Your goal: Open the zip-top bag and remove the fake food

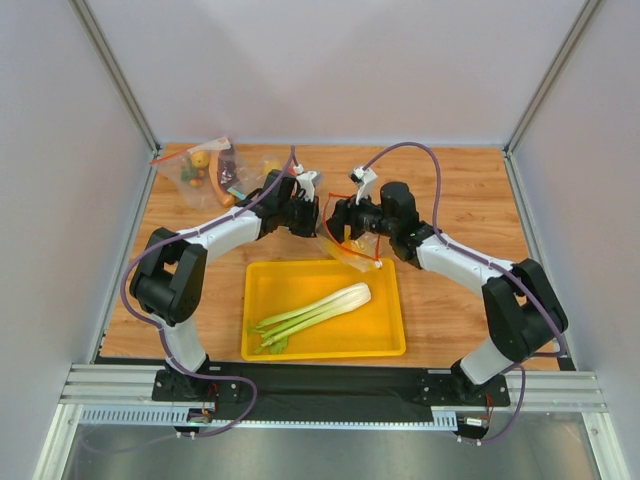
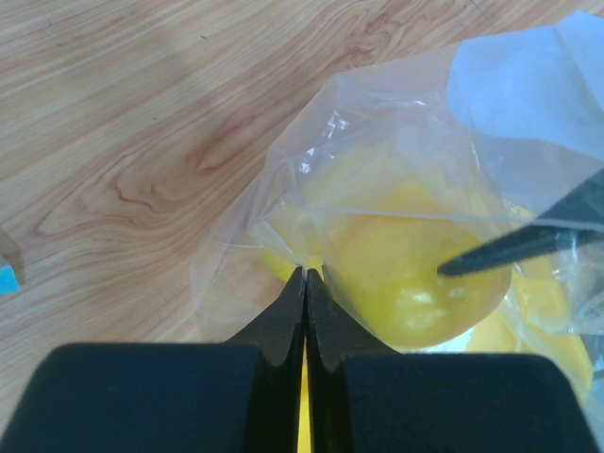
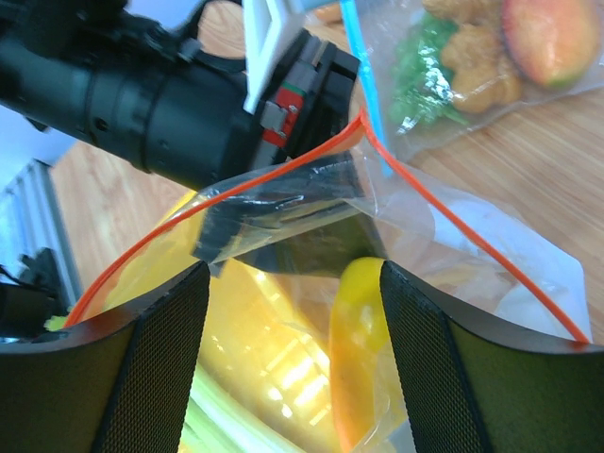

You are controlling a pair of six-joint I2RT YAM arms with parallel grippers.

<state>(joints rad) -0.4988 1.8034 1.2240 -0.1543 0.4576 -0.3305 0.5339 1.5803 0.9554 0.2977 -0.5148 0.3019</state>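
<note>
Zip-top bag (image 1: 352,250) hangs between both grippers at the far rim of the yellow tray (image 1: 384,322). Left gripper (image 2: 307,275) is pinched closed on its clear plastic; right gripper (image 3: 294,274) stands spread wide at its mouth. Celery stalk (image 1: 316,308) lies in the tray; yellow fruit (image 2: 411,278) sits in the bag.

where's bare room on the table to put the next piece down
Free: the right half of the yellow tray, beside the celery stalk; the bare wood table at far right, beyond the right arm. Crowded: the tray's far edge, where left gripper and right gripper meet at the zip-top bag; the far-left corner, with other bags.
</note>
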